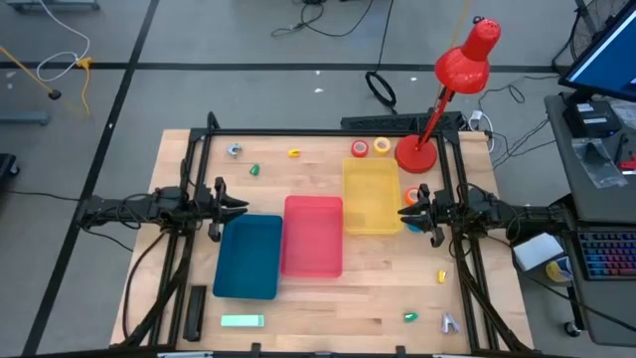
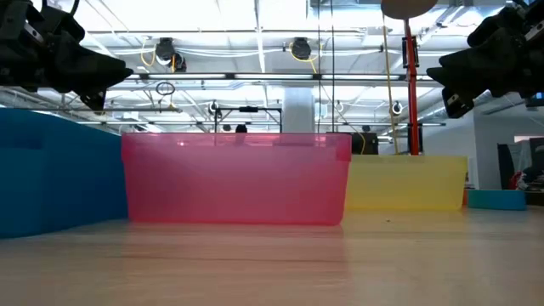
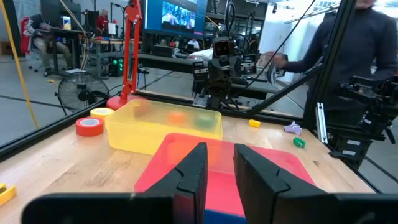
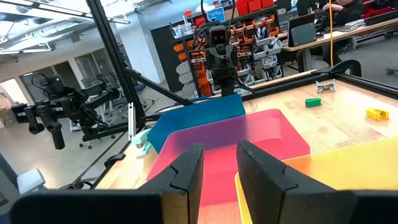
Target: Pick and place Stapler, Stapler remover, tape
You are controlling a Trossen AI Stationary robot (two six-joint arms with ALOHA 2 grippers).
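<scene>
At the left edge of the wooden worktop (image 1: 368, 298) the left hand (image 1: 238, 206) hangs in the air over the far left corner of the blue tray (image 1: 248, 257), its two fingers (image 3: 189, 177) drawn close with a narrow gap between them and nothing gripped. In front of that tray, near the worktop's front edge, lies a pale green stapler (image 1: 241, 320). Toward the back on the left sit a small grey stapler remover (image 1: 234, 149), a little green piece (image 1: 254, 170) and, further along, a small yellow piece (image 1: 294, 153). Just beside the blue tray stands the pink tray (image 1: 313, 235), and touching its far right corner is the yellow tray (image 1: 371, 196), set further back. Behind the yellow tray a red tape roll (image 1: 360, 149) and a yellow tape roll (image 1: 382, 147) lie side by side, next to the round base of a red lamp (image 1: 416, 154), whose arm leans up to its shade. An orange tape roll (image 1: 411, 196) lies just beside the yellow tray's right wall; the blue roll is partly hidden under the right hand. The right hand (image 1: 405, 212) hovers by that same wall, close to the orange roll, its fingers (image 4: 186, 174) likewise nearly together and empty. On the right front of the worktop lie another small yellow piece (image 1: 441, 275), a green piece (image 1: 410, 317) and a second grey stapler remover (image 1: 449, 323), all well apart from the trays.
</scene>
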